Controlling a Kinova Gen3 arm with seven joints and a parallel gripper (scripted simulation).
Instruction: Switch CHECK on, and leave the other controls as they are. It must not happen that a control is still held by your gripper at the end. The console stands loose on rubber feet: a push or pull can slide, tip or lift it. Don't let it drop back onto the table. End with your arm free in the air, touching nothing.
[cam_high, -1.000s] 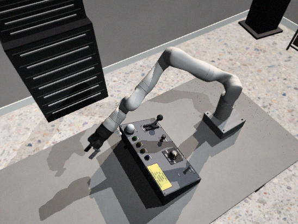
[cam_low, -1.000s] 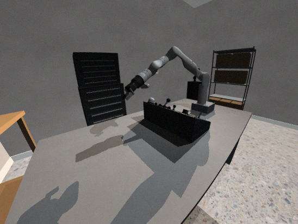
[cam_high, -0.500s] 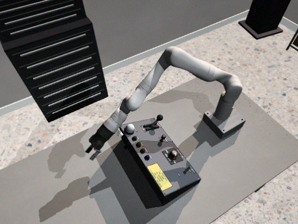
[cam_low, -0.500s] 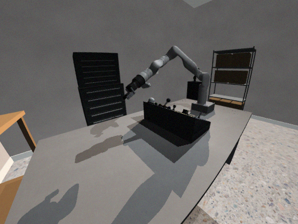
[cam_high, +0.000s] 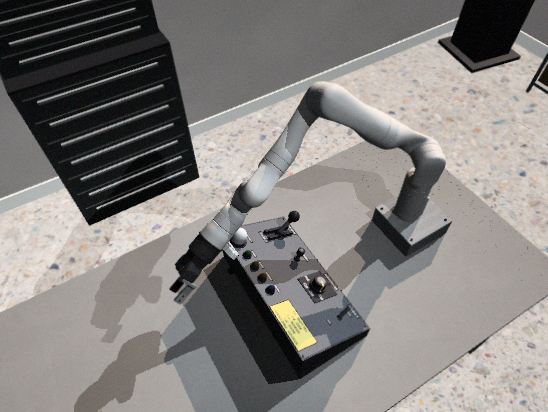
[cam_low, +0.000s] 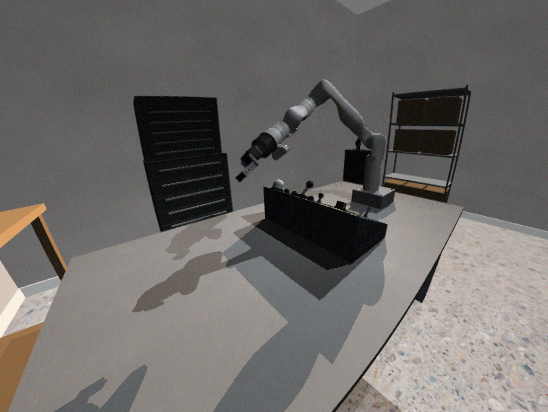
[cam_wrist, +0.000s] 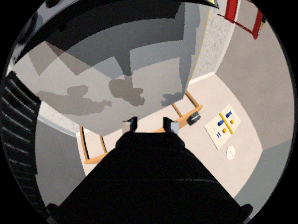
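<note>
The dark console (cam_high: 327, 327) (cam_low: 320, 227) (cam_wrist: 120, 12) stands on the grey table (cam_high: 90, 360) (cam_low: 200, 340). Its sloped panel carries a white ball knob (cam_high: 240, 236), a black-balled lever (cam_high: 293, 216), a small toggle (cam_high: 300, 252), a row of round buttons (cam_high: 254, 265), a rotary knob (cam_high: 318, 284), a yellow label (cam_high: 293, 325) and a small switch (cam_high: 345, 313). I cannot read which one is CHECK. My gripper (cam_high: 179, 292) (cam_low: 243, 172) (cam_wrist: 150, 122) is open and empty. It hangs in the air off the console's far corner, beside the white knob, touching nothing.
The arm's base (cam_high: 412, 225) is bolted to the table behind the console. A black drawer cabinet (cam_high: 100, 115) (cam_low: 182, 160) stands beyond the table. A shelf rack (cam_low: 430, 140) is at the back right and a wooden table (cam_low: 25, 220) at the left.
</note>
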